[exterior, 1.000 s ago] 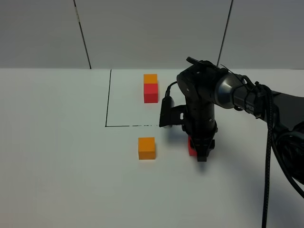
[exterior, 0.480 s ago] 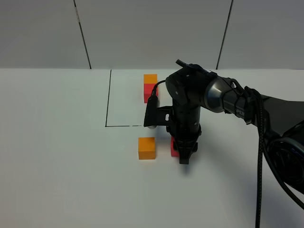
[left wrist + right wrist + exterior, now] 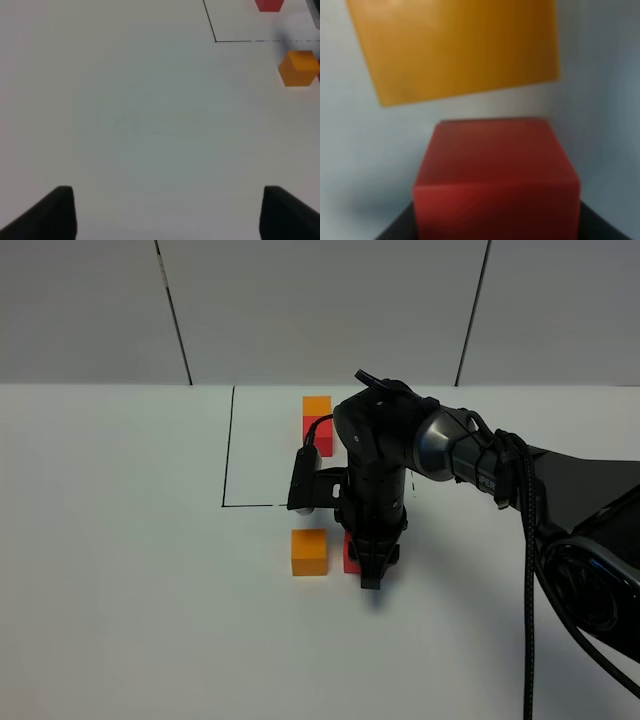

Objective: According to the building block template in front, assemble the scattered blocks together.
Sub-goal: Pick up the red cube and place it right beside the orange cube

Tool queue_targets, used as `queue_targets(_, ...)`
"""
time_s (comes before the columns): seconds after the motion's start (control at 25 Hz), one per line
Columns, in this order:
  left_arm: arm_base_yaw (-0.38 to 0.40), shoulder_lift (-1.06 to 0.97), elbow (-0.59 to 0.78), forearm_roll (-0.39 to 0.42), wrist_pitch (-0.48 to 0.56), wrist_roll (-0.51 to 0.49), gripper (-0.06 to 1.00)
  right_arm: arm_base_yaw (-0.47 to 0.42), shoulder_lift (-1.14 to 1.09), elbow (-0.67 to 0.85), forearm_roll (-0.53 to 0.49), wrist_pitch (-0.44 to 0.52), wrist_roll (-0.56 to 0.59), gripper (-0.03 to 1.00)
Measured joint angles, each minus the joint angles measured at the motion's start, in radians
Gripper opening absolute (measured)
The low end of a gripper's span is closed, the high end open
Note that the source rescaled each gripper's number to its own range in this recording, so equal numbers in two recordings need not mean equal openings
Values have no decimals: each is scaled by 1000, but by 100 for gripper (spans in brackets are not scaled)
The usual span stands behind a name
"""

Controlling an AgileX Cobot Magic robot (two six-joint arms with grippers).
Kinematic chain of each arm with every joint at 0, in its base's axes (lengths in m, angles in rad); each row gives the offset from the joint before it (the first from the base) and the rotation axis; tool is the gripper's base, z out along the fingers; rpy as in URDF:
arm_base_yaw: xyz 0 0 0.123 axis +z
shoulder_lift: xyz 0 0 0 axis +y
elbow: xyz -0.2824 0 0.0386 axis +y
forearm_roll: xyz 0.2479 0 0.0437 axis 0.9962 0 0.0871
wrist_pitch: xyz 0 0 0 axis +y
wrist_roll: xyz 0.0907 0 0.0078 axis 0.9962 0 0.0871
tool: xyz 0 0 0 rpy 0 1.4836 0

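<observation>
From the high camera I see my right gripper (image 3: pixel 368 568) pointing straight down at the tabletop (image 3: pixel 120 560), clamped on the red cube (image 3: pixel 350 556), just beside the orange cube (image 3: pixel 309 552) with a thin gap between them. Both lie just outside the black line (image 3: pixel 228 450). The template (image 3: pixel 317 408) stands inside it, partly hidden by the arm. In the left wrist view my left gripper (image 3: pixel 165 212) hangs spread wide over the tabletop, the orange cube (image 3: pixel 299 67) well off. The blurred right wrist view shows the red cube (image 3: pixel 495 175) between dark fingers (image 3: pixel 395 231), the orange cube (image 3: pixel 455 45) near, not touching.
</observation>
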Motion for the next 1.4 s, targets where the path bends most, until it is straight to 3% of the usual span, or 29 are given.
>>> queue_targets(1.4, 0, 0, 0, 0, 0, -1, 88, 7, 4, -4, 10, -8, -73, 18)
